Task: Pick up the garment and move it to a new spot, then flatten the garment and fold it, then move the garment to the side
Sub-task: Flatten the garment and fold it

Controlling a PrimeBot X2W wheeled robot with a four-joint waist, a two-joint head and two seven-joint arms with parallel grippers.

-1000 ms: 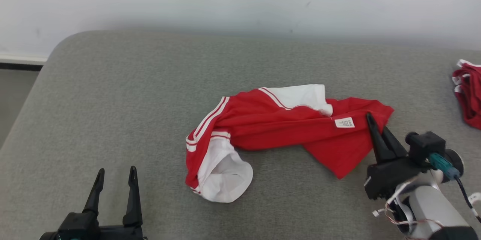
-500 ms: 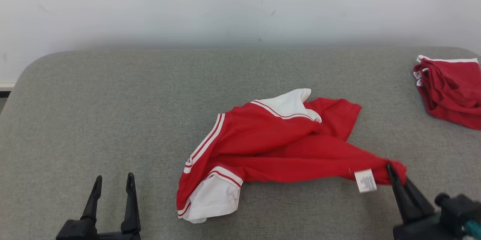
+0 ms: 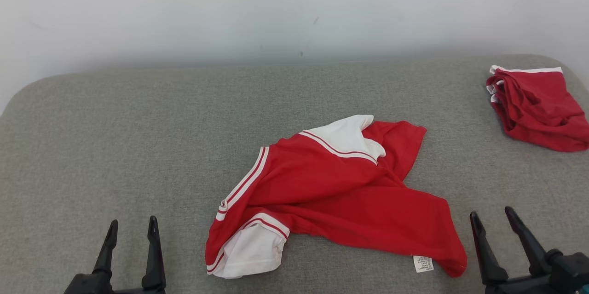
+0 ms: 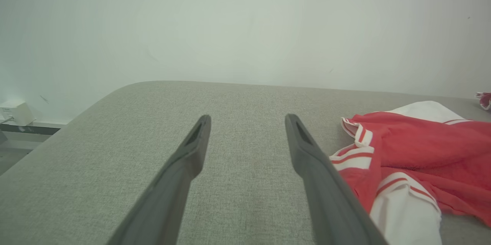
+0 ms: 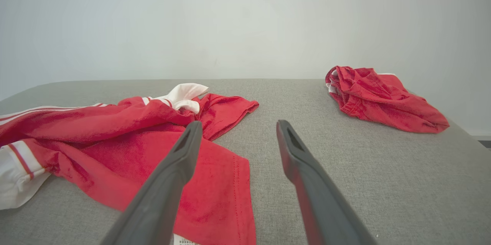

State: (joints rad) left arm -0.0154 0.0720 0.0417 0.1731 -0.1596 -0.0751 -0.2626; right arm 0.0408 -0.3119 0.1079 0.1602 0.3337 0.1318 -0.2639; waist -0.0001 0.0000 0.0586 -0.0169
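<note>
Hovering at about 7 o'clock along the near edge of the head view, the left gripper (image 3: 132,221) is holding its two dark fingers spread apart with nothing between them, above the bare grey padded surface (image 3: 115,147). At about 5 o'clock the right gripper (image 3: 491,212) is standing with its fingers parted, gripping nothing, just beside the near corner of the garment (image 3: 340,188). That garment, red with white striped trim, is lying crumpled in the middle of the surface, stretching from a white cuff (image 3: 251,252) at its 7 o'clock end to a red flap (image 3: 400,140) at its 1 o'clock end. A small white label (image 3: 423,264) is showing at its 5 o'clock corner, next to the right gripper. Farther off, at about 2 o'clock, a second red bundle (image 3: 536,110) is resting well apart from the garment, near the far right corner of the surface. Beyond everything a pale wall (image 3: 276,4) is rising.
</note>
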